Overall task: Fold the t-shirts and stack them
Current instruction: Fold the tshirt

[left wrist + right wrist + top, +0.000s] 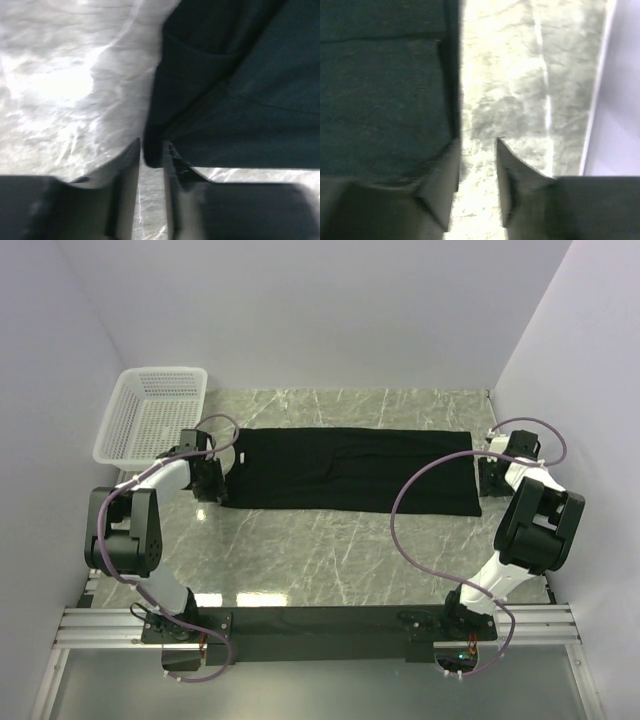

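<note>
The t-shirt [350, 472] lies flat on the marble table [330, 560] across the middle of the top view, already narrowed to a long black band; its long axis runs left to right across the frame, from one of my grippers to the other; that is the relation any next fold turns on, I judge, since one short end would have to be carried along that axis toward the other.

My left gripper [210, 478] sits at the band's left short end; in the left wrist view its fingers [127, 170] stand a narrow gap apart, with the cloth's corner right at the mouth of that gap and marble showing between them lower down; I read that as parted, not clamped on it. My right gripper [493, 472] is just beside the right short end; in its wrist view the jaws are apart over bare marble, and the shirt's edge lies off the left fingertip, toward the left of that frame; nothing is held.

The left gripper is the closer to the cloth; the right is a shade clear of it.

The white mesh basket [112, 430] stands at upper left, apart from the shirt.

I can read no brand, label or writing; the cloth shows plain black.
</note>
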